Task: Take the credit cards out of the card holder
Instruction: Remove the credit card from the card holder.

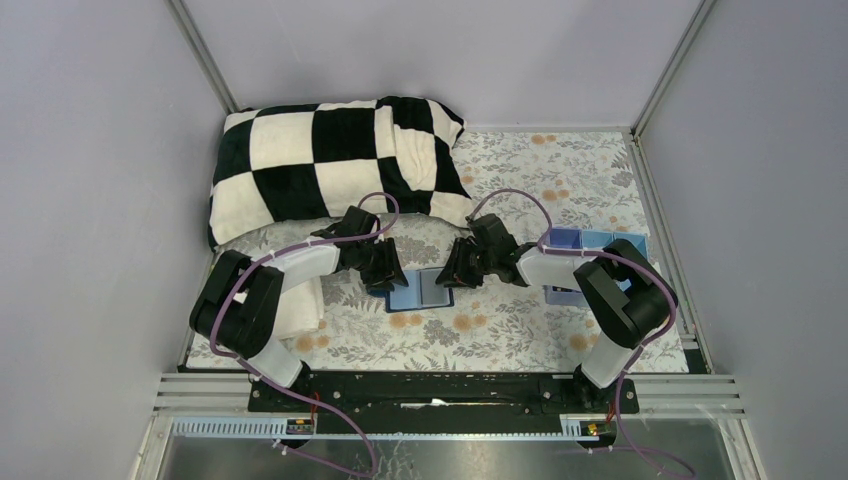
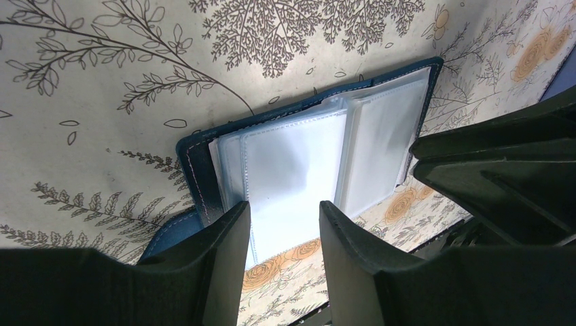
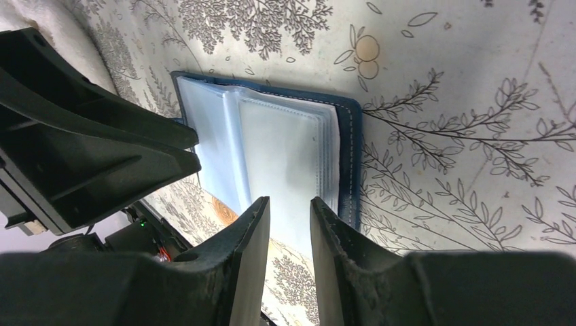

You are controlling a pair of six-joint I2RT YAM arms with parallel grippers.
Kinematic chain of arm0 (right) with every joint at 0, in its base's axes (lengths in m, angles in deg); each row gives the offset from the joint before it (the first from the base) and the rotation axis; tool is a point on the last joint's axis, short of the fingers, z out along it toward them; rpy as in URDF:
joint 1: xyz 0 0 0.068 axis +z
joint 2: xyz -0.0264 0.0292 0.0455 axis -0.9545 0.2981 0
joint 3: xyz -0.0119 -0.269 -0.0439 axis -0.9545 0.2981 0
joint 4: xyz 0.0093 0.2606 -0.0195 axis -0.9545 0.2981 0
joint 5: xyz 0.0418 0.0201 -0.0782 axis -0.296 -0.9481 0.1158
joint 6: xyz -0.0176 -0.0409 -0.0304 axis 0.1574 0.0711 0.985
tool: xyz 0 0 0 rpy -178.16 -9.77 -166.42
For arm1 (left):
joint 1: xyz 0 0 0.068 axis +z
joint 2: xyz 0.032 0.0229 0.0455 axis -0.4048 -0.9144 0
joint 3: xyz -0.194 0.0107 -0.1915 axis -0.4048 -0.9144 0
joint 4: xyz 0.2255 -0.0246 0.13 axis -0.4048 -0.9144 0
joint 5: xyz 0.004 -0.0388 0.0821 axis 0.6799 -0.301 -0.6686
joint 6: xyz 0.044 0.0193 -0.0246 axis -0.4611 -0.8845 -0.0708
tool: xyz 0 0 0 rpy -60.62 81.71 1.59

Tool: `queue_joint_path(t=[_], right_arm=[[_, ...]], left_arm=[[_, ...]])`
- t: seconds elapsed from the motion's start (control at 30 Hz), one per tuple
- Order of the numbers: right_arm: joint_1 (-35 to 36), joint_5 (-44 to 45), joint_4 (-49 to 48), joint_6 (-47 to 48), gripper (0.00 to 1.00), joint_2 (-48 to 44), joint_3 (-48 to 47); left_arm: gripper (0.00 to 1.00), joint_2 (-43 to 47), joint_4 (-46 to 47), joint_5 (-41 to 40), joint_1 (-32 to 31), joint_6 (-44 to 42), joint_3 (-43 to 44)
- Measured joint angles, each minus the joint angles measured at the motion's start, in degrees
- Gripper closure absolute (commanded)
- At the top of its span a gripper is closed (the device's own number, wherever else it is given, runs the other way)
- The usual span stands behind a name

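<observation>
Floral tablecloth [image 1: 500, 335], grey walls [image 1: 90, 150]; left gripper [image 2: 285, 227] and right gripper [image 3: 290, 219], half-open, empty, flank the open card holder [image 1: 421, 291].

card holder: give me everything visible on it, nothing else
The card holder lies open and flat on the floral cloth. The left gripper and right gripper are over its opposite sides, fingers apart; contact cannot be told. It has a dark navy, leather-like cover with a stitched rim. Inside is a stack of clear plastic sleeves, some fanned up. No card shows in them.
</observation>
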State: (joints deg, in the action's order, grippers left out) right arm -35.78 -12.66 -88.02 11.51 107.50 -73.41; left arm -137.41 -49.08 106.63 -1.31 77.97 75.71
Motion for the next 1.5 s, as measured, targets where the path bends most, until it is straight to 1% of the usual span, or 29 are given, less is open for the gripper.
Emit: queue_joint_path(t=[0.53,0.83,1.5], right_arm=[[0.5,-3.1,-3.1,0.0,0.65,1.6,0.0],[0.7,0.0,-3.0,-0.3,0.64,0.3,0.9],[0.7,1.6,-3.1,-0.8,0.65,-0.7,2.2]], left_arm=[[0.53,0.0,0.0,0.0,0.0,0.0,0.0],[0.53,0.0,0.0,0.0,0.0,0.0,0.0],[0.53,0.0,0.0,0.0,0.0,0.0,0.0]])
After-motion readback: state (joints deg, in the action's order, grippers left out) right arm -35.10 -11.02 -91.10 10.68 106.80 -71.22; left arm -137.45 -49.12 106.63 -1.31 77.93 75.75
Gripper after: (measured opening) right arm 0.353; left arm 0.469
